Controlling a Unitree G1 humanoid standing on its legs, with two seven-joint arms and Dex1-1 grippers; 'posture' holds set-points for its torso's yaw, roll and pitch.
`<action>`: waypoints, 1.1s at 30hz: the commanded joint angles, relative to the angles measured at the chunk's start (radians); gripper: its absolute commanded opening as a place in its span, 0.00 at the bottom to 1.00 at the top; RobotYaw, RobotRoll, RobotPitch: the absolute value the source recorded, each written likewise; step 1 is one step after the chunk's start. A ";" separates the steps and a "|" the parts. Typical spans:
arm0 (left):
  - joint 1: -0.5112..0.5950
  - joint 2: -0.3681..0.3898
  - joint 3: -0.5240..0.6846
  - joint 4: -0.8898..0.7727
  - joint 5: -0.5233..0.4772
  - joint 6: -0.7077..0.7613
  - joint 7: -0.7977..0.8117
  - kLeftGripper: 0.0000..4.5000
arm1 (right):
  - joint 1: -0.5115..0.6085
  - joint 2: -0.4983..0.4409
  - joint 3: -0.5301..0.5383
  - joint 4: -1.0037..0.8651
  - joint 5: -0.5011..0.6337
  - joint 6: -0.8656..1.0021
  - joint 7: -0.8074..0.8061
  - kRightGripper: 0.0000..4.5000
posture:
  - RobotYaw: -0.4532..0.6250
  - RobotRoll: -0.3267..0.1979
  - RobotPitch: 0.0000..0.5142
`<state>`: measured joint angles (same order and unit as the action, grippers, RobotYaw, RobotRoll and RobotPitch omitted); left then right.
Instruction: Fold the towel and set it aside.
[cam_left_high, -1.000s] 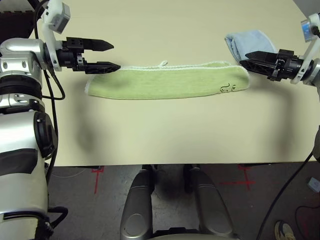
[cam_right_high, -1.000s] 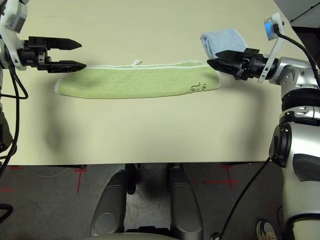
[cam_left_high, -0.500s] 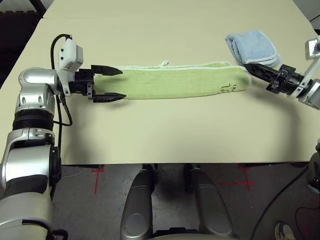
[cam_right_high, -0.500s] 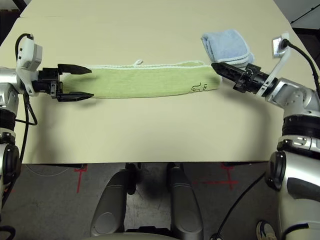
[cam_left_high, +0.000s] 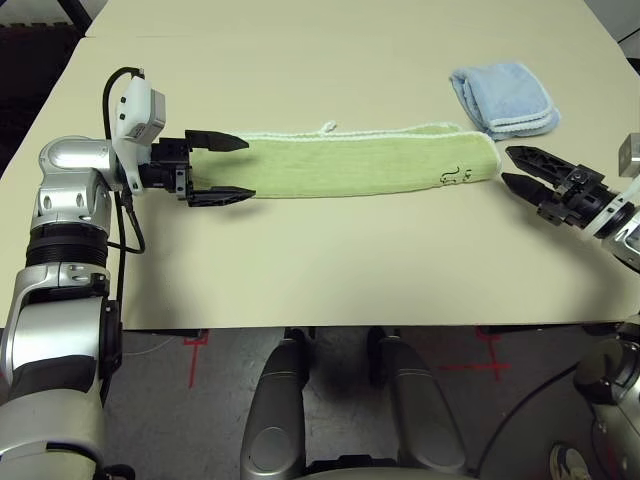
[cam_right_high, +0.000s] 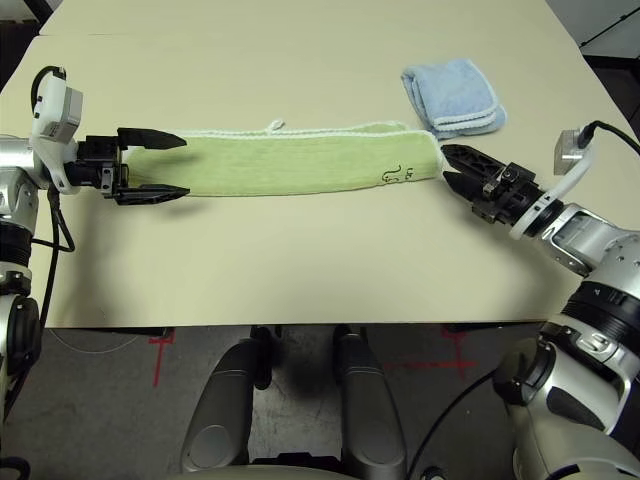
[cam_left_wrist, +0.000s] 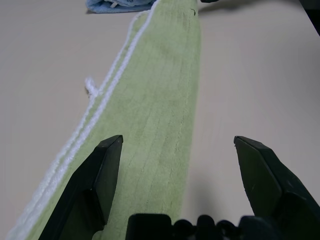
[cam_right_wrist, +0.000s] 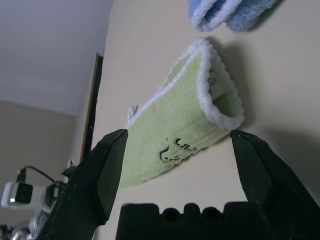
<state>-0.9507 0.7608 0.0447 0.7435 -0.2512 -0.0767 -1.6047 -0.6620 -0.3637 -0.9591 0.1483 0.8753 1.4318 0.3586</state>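
two open grippers flanking a long green towel

a light green towel (cam_left_high: 360, 165) is lying flat on a pale desk (cam_left_high: 330, 270), folded into a long narrow strip running from the robot's left to its right. white stitched edging is running along its far side, with a small white loop (cam_left_high: 326, 127) sticking out near the middle. a small dark embroidered mark (cam_left_high: 455, 177) is sitting near the right end of the strip.

the left gripper (cam_left_high: 232, 168) is pointing sideways along the strip at its left end, its two black fingers spread wide, one over the far edge and one just past the near edge. it is holding nothing; whether the fingers are touching the cloth is not clear. in the left wrist view, the towel is stretching away between the spread fingers (cam_left_wrist: 100, 180).

the right gripper (cam_right_high: 451, 168) is sitting just beside the towel's right end, pointing toward it, fingers spread wide and gripping nothing. in the right wrist view, the rounded, white-edged end of the towel is showing between its fingers.

a smaller light blue folded towel (cam_left_high: 503, 97) is resting on the desk just beyond the green towel's right end.
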 joint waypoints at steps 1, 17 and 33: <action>0.010 0.009 -0.016 -0.027 -0.012 0.009 -0.010 1.00 | 0.018 0.064 -0.072 -0.073 0.044 0.019 -0.119 0.99 | 0.45 0.62 0.62; 0.020 0.012 -0.032 -0.061 -0.024 0.041 -0.010 1.00 | 0.031 0.182 -0.056 -0.108 0.179 -0.086 -0.352 0.99 | 0.45 0.62 0.62; 0.036 0.014 -0.033 -0.095 -0.025 0.069 -0.010 1.00 | 0.029 0.161 0.133 0.028 0.220 -0.296 -0.360 0.91 | 0.46 0.62 0.61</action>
<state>-0.9320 0.7625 0.0198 0.6742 -0.2727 -0.0111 -1.6048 -0.6587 -0.1985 -0.8393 0.1514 1.0885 1.1316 0.0210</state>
